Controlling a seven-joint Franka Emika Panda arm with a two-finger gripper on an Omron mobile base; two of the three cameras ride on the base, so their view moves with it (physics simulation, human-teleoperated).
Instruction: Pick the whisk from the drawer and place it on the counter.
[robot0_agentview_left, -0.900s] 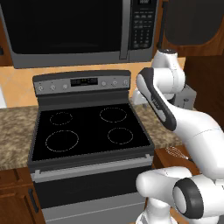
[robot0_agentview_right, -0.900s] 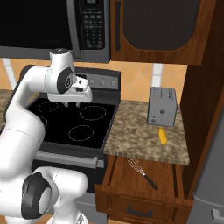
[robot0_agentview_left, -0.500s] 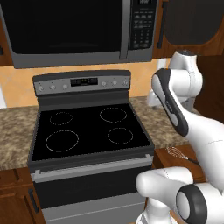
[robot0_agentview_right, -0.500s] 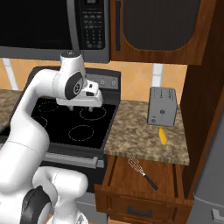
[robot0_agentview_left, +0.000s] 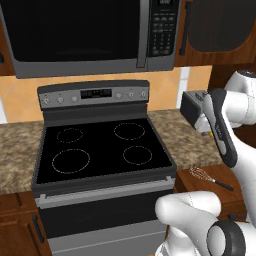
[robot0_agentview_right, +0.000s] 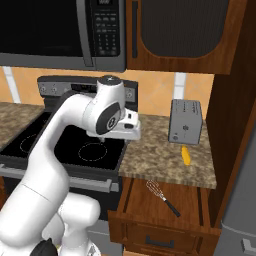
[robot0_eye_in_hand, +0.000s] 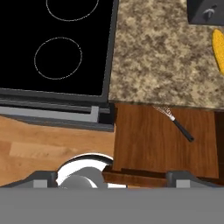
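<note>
Gripper: the gripper has its two dark tips spread wide apart at the bottom of the hand view, with nothing between them; it hangs high above the front edge of the drawer, looking straight down.
Hand from the side: in the right base view the white hand hovers over the seam where the stovetop meets the counter, well above both.
Whisk: the whisk lies flat on the drawer floor, wire head toward the counter edge, black handle angled away toward the drawer front; nothing touches it. It also shows in the right base view and the left base view.
Drawer: the drawer is pulled out from under the counter, reddish-brown wood, holding the whisk alone as far as I can see.
Counter: the counter is a speckled brown-grey slab just beside the stove, its front edge directly over the back of the drawer.
Yellow object: a small yellow oblong thing rests on the counter just in front of the toaster.
Toaster: the toaster stands upright at the back of the counter.
Stovetop: the stovetop is black glass with white burner rings, level with the counter.
Microwave: the microwave hangs above the stove.
</note>
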